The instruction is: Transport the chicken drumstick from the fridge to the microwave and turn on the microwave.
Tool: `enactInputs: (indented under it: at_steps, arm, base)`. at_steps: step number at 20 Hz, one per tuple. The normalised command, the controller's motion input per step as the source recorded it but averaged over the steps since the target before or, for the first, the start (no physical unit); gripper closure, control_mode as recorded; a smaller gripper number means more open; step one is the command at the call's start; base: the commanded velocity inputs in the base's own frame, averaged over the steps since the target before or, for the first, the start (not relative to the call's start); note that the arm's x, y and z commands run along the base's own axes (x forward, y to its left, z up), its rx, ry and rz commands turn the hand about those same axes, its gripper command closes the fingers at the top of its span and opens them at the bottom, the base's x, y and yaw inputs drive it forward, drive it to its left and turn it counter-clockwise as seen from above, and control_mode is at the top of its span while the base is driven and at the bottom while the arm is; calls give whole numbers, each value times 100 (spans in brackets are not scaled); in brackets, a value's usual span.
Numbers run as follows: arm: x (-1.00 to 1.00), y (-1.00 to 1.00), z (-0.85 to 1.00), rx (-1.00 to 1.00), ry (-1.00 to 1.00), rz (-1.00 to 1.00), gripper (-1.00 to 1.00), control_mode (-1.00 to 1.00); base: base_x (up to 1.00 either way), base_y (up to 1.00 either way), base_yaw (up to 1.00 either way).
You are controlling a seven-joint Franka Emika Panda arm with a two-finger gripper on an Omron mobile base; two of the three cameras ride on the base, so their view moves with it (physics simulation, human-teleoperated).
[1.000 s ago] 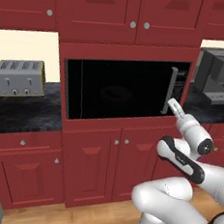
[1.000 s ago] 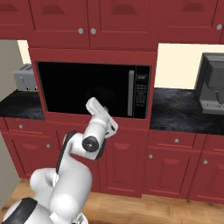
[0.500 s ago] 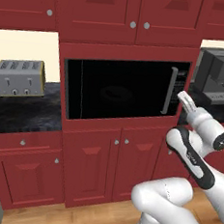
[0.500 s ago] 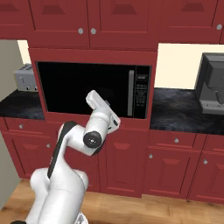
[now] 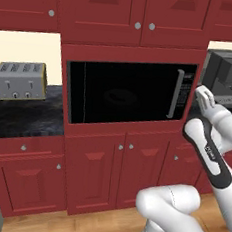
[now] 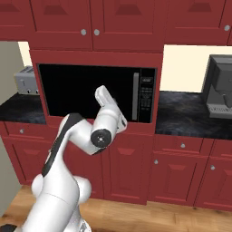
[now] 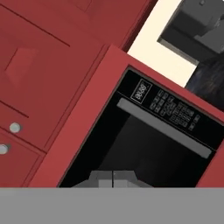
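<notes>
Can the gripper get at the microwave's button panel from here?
Probably yes. The shut gripper points at the closed microwave, and nothing stands between it and the button panel beside the handle.

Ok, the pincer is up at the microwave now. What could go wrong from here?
1. The pincer is shut and faces the dark door glass, short of the button panel. Pushing straight on would likely hit the door or the handle, not a button.
2. The buttons are small and packed close, so a blunt shut tip may press the wrong one.
3. The microwave door is closed and its inside too dark to read, so the drumstick cannot be confirmed inside before starting.
</notes>
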Motion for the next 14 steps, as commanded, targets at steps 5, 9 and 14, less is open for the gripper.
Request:
enactInputs:
  at_steps: [5,9,14]
  arm:
    - [0,-29,4,15,13,0,100,-100]
    - [0,-26,0,14,13,0,100,-100]
    - [5,-14,0,9,4,0,100,-100]
  base:
    - [0,0,0]
    - [0,0,0]
    - [0,0,0]
